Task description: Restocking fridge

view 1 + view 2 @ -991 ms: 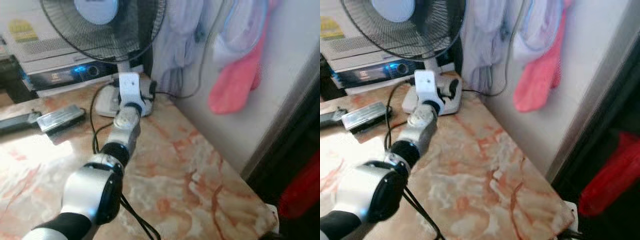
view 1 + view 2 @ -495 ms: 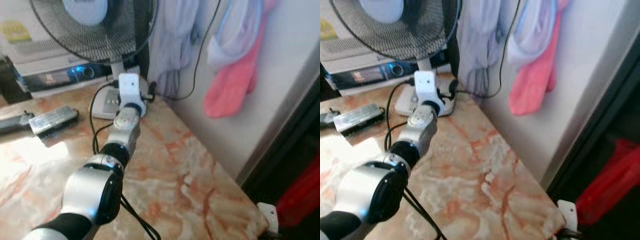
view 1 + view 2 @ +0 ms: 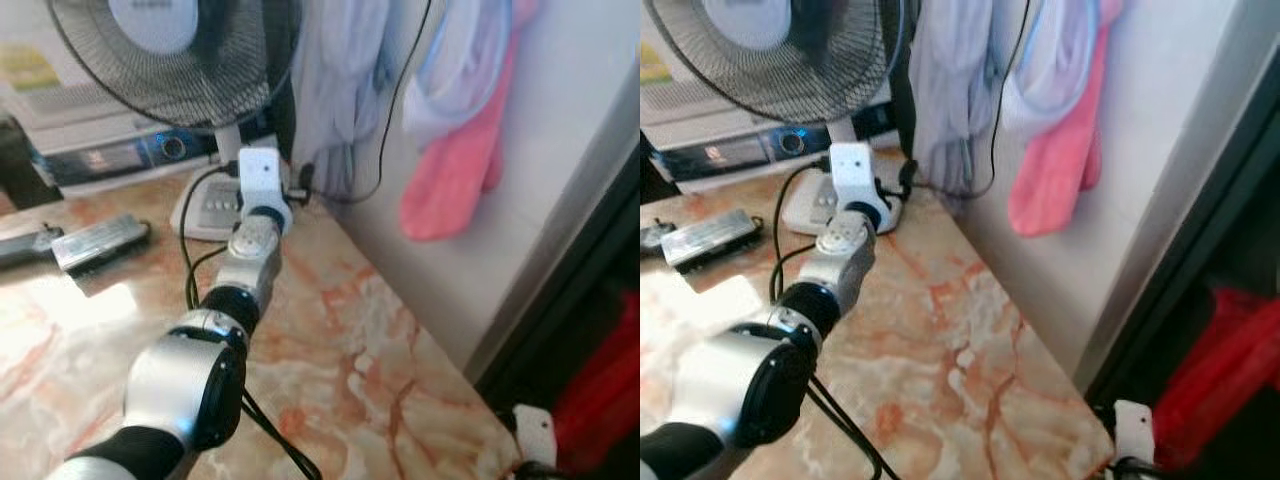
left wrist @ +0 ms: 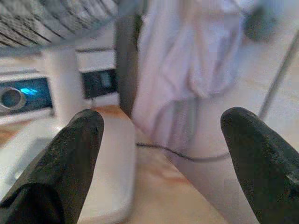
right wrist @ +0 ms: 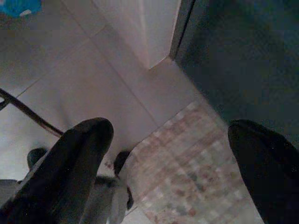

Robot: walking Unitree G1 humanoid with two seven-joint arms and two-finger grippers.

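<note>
The silver left arm (image 3: 235, 290) stretches forward over the orange-and-white marbled tabletop (image 3: 350, 340), toward the white base of the black-grilled table fan (image 3: 205, 205). The left gripper (image 4: 161, 154) hangs well above the tabletop at the fan base's near edge; its two black fingers (image 4: 70, 154) are spread wide with nothing between them.

The fan's grille (image 3: 170, 60) rises above the base. A black cable (image 3: 195, 255) loops in the air from the left gripper back to the arm. A flat grey rectangular device (image 3: 100, 243) lies on the tabletop to the left of the fan base, apart from it. Behind the fan sit stacked white-and-black boxes with a blue light (image 3: 165, 148).

Pale lilac cloth (image 3: 335, 70) and a pink cloth (image 3: 455, 170) hang on the white wall to the right of the fan. Further right of the fan, past the table edge, is a dark opening with something red (image 3: 600, 390) inside; whether it is the fridge cannot be told.

The right gripper (image 5: 173, 163) hangs over a pale tiled floor (image 5: 93, 60) and a checked mat (image 5: 196, 182), fingers wide apart and empty.
</note>
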